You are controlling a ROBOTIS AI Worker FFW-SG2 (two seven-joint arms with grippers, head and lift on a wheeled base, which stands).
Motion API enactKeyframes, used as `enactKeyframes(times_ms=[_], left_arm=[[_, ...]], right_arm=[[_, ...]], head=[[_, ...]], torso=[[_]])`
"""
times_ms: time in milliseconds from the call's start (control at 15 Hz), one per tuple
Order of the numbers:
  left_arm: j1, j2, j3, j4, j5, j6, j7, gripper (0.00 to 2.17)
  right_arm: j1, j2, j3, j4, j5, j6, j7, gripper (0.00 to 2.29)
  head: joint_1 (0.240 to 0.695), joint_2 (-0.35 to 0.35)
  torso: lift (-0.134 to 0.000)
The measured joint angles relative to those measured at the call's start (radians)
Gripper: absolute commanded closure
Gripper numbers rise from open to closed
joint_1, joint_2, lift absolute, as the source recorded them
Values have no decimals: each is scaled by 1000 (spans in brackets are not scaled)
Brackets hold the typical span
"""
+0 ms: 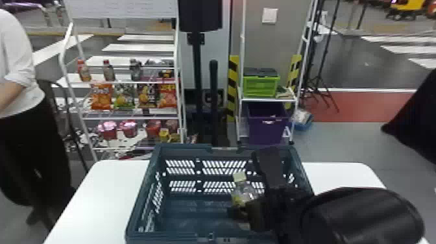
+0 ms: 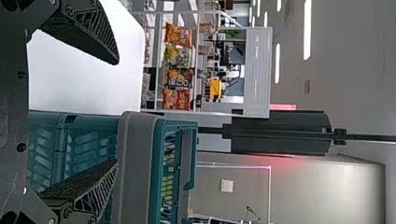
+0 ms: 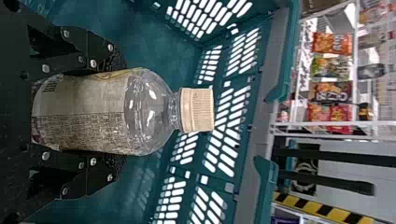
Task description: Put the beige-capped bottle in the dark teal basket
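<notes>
While the right gripper (image 3: 119,112) is closed round the body of the beige-capped bottle (image 3: 149,112), the bottle is inside the dark teal basket (image 1: 181,207), below rim level; whether its base touches the floor, cannot tell. Grip: one finger on each side of the label, shoulder and cap (image 3: 198,110) free. Left gripper (image 2: 116,113): fingers spread, nothing held, near the basket and the white table (image 2: 88,88).

Handling, judged: clear plastic, thin wall, likely to give a bit under squeeze; label gives some friction, bare shoulder probably slicker. Fill level unclear behind the label, so weight is a guess — light if empty, moderate if full. Not fragile, but may tip or roll if let go high. Mid-body hold looks right; the cap would be a poor, narrow one.

Containers: basket is stiff-looking, slotted walls, stands on the table, bottle within. Behind, on a rack, green crate (image 1: 261,86) with dark lid, contents not readable; purple bin (image 1: 266,128) on the shelf below, something pale near its top.

Step, judged: placing, nearly done — lower until the base sits, open the fingers, lift out without dragging the bottle over.
</notes>
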Motion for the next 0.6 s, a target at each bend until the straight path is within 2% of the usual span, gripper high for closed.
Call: enactKeyframes(times_ms=[200,267,333,400,467,533,600], left_arm=[[3,0,5,5,5,-16,0,137],[3,0,7,5,6,-18,0,137],[5,0,10,5,7,-18,0,137],[5,0,12,4,8,-19,-1,137],[6,0,12,3,9,-19,-1,137],[6,0,13,1,9,-19,-2,137],[6,1,13,0,10,-19,-2,137]], right_arm=[[-43,0,4,89,-17,0,-1,2246],[-52,0,5,106,-27,0,-1,2105],[-59,0,5,122,-35,0,-1,1862],[-63,0,5,133,-40,-2,-1,1393],[-64,0,5,138,-44,-2,-1,616],[-64,0,4,140,-50,-2,-2,205],[-64,0,4,140,-55,-1,-12,46]], head=[[499,0],[499,0],[499,0],[499,0],[499,0],[499,0],[499,0]], torso=[[0],[0],[0],[0],[0],[0],[0]])
